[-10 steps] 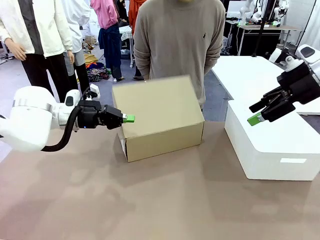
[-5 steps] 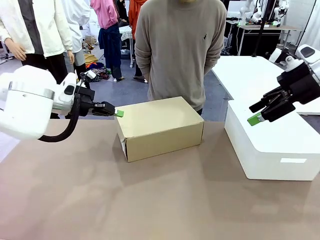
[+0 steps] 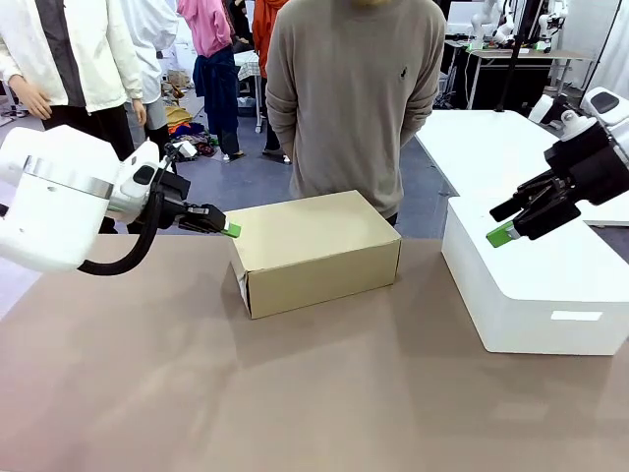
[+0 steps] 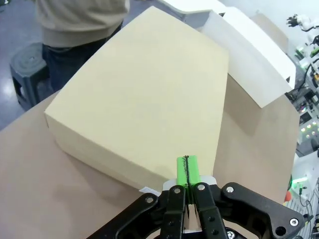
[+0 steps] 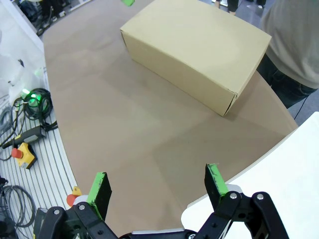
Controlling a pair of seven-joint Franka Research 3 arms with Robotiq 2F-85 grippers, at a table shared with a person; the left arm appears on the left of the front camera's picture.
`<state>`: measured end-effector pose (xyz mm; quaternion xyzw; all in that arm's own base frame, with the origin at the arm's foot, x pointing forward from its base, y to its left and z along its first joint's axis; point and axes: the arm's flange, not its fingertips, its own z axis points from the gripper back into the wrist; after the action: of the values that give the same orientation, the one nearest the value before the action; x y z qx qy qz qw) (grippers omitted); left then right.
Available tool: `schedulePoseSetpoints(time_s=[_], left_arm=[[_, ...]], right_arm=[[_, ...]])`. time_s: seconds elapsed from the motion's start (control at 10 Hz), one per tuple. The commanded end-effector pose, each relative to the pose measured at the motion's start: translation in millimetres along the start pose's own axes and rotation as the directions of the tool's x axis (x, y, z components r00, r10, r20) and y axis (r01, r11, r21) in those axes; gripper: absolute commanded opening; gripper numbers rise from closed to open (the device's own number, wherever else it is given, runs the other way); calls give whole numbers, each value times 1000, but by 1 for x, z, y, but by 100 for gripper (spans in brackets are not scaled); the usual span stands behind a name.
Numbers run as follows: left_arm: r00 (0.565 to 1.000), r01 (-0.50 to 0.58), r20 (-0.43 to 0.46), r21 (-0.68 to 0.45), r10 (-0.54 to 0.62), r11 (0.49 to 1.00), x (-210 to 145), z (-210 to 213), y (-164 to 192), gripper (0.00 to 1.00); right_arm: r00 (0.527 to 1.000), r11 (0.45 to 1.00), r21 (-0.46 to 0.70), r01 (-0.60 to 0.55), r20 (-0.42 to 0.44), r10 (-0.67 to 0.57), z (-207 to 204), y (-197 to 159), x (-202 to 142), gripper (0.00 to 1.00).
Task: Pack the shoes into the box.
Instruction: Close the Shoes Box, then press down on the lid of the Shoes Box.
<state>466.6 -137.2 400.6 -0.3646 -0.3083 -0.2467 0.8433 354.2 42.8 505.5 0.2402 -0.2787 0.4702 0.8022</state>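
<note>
Shoebox of plain brown cardboard [image 3: 314,251], lid down flat, sits toward the far middle of the tan table [image 3: 314,393], just in front of the standing person; the shoes are presumably inside. Its long axis runs across the table, left to right, slightly skewed. The left gripper [image 3: 230,229], jaws clenched on nothing, hovers at the box's left end by the upper edge, clearly the nearer arm. The right gripper [image 3: 503,232] hangs released, well apart, above the larger white box [image 3: 536,295]. Any nudge or lid press likely falls to the left arm.
</note>
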Motion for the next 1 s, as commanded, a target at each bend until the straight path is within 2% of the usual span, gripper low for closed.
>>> schedulePoseSetpoints(time_s=[0.0, 0.9], left_arm=[[1000, 7, 16, 11, -7, 1000, 0, 0, 1, 0], [1000, 7, 16, 11, -7, 1000, 0, 0, 1, 0]], right_arm=[[999, 1000, 11, -21, 31, 21, -1, -3, 1, 100], [999, 1000, 11, -21, 31, 21, -1, -3, 1, 100]])
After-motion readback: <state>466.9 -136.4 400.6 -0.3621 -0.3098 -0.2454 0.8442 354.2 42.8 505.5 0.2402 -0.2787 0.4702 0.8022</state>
